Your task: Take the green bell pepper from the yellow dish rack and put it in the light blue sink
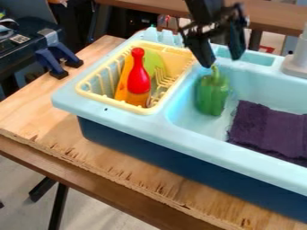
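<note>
The black hand (222, 62) is opened wide, with nothing held. Right under it, the green pepper (212, 94) is seen stem up in the blue sink (183, 117).

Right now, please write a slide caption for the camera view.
Open black gripper above a green pepper in a toy sink.

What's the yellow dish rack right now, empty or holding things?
Holding things: inside the yellow dish rack are a red bottle-shaped toy, an orange piece and a green piece.
</note>
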You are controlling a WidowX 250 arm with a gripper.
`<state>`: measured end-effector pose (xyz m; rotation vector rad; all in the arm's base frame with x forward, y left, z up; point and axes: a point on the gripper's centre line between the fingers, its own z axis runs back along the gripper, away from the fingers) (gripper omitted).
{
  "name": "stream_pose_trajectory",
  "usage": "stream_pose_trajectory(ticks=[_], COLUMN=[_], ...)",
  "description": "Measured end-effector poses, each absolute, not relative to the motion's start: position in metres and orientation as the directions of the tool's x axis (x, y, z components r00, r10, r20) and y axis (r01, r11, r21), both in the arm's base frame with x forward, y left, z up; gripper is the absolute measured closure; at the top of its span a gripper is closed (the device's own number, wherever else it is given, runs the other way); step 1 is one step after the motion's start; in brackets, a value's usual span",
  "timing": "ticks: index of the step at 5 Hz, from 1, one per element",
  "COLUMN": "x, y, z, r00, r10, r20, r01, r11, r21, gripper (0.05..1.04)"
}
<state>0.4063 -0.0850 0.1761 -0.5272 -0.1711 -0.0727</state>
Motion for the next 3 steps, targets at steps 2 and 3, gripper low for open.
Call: stream_pose_trajectory(ticks=[2,3], x=[0.406,0.405], y=[-0.103,-0.114], z=[0.235,0.234], r00=[0.936,0.931], r10=[-0.151,-0.245], r20=[0.319,0.269], r01=[0.267,0.313], r11=[0.894,0.917], r21=[-0.359,-0.247], gripper=[0.081,0.081])
